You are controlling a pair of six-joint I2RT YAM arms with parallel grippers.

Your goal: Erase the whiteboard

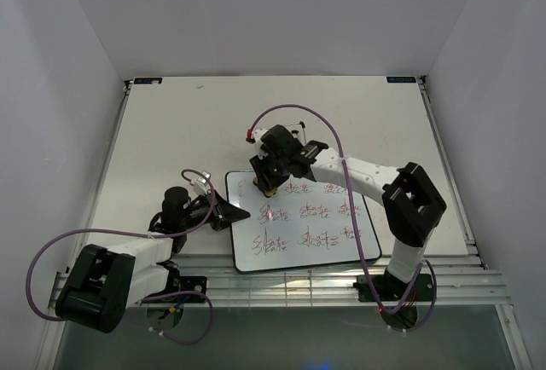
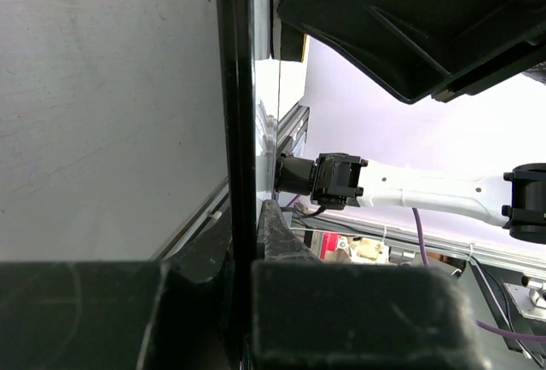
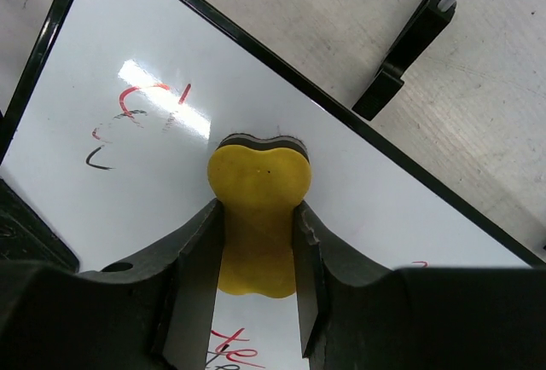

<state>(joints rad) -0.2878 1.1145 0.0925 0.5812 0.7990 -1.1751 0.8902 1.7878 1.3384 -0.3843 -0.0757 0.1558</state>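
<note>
Two grips matter here. Your right gripper (image 1: 269,186) is clenched on the yellow eraser (image 3: 260,170), which is pressed to the far left corner of the whiteboard (image 1: 256,259). Your left gripper (image 1: 232,215) is clamped on the board's left rim, which runs between its jaws in the left wrist view. The board is held up off the tabletop (image 1: 171,131) at its left rim, near the arms and about centre.

That corner shows only faint red and black remnants (image 3: 128,114). Rows of red-and-black words (image 1: 311,212) cover the rest, to the right and the near side. To wipe well, press the pad flat rather than on an edge, sweep rightward in overlapping passes along each row, then step nearer. Hold the left clamp firm so the board cannot slide under the stroke, and give the ghost marks by the corner a pass too.

From above, your right arm covers part of the far row, so you cannot tell how much ink sits beneath it. The eraser's wiping face is hidden against the board. Beyond the far edge, a black bracket with a metal rod (image 3: 409,42) is cut off, and what it belongs to is unclear.
</note>
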